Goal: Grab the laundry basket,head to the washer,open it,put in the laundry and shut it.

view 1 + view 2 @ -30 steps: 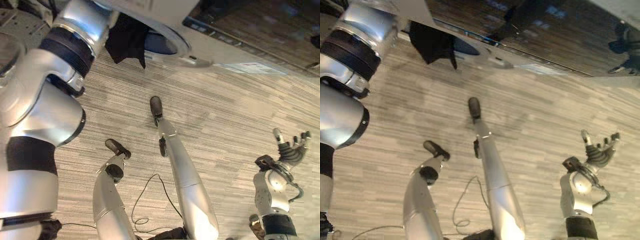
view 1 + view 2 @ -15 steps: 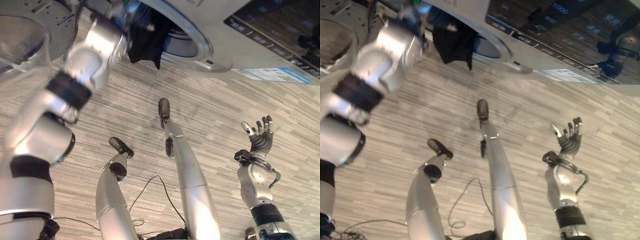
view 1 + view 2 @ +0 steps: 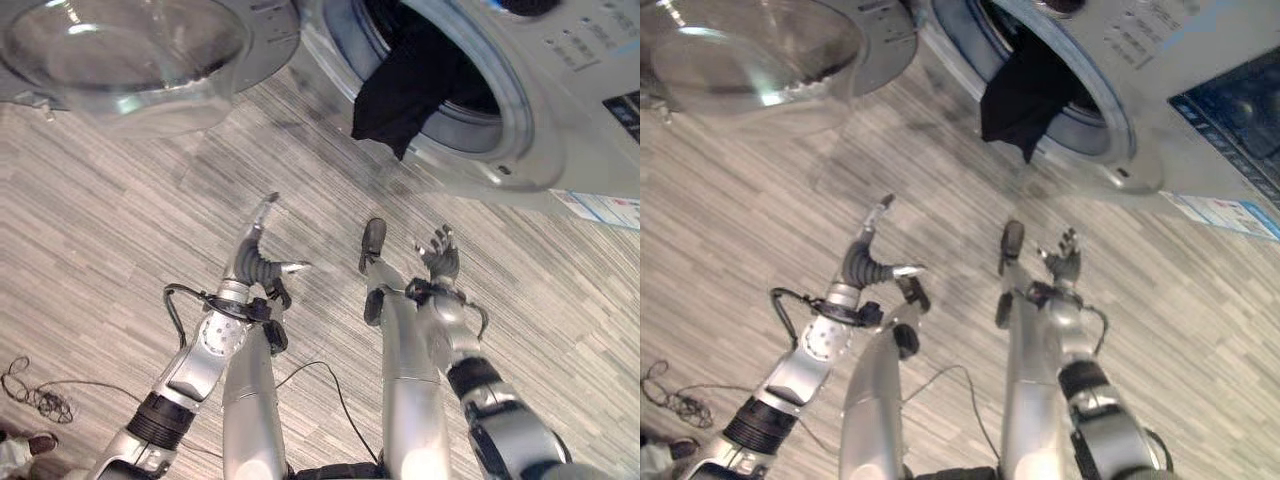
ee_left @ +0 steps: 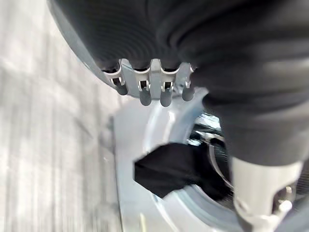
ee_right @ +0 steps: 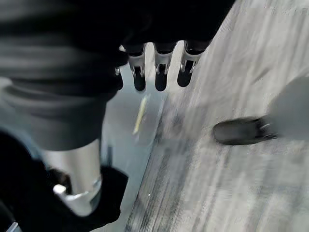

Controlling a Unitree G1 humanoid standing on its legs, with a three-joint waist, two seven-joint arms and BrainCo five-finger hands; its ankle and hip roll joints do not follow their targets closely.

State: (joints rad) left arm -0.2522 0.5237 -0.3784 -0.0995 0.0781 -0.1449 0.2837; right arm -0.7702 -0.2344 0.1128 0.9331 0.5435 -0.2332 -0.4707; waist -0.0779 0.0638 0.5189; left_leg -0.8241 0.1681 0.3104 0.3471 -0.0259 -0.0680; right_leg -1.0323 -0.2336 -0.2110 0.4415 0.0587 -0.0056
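Black garment hangs half out of the washer drum, draped over the lower rim of the opening, so loading isn't finished. Washer door is swung wide open. Your left hand and right hand are both down low over the wood-look floor, fingers straight and holding nothing. Left to do, as I read it: you push the garment fully inside, then shut the door.

A laundry area is showing: a front-loading washer is standing open-doored on grey striped floor, dark cloth hanging out.
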